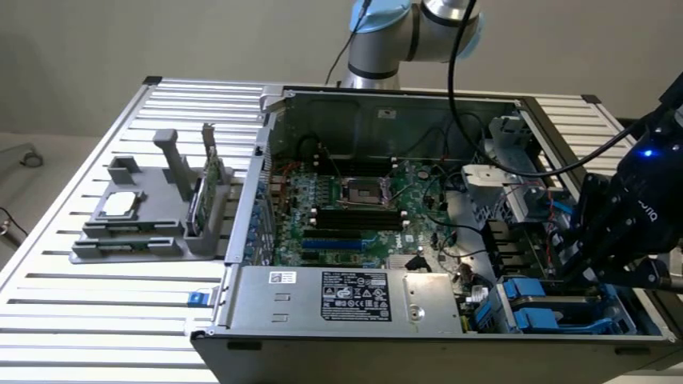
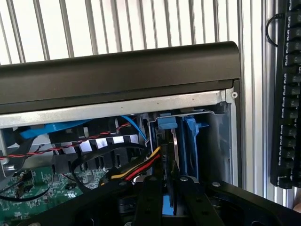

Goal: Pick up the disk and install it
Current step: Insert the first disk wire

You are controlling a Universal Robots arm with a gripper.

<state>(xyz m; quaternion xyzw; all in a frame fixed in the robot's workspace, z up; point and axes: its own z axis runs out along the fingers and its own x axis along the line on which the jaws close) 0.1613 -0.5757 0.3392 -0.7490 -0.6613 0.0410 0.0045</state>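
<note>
Gripper [image 2: 165, 197] jaws clamp narrowly on the disk [image 2: 170, 155], edge-on above the blue drive cage [image 1: 555, 308] at the case's corner; any tilt could jam it or snag the nearby cables [image 2: 136, 167].

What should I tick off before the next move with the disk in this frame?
1. Disk held: ok. The blue-framed disk sits edge-on between the fingers of the gripper.
2. Gripper at the bay: ok. It hangs over the blue cage in the computer case's near corner, on the exterior view's right.
3. Disk lined up with a cage slot: cannot tell; the gripper body hides the entry.
4. Cables clear: not ok. The red, yellow and black wires run right beside the disk.
5. Disk fully seated: cannot tell.
</note>
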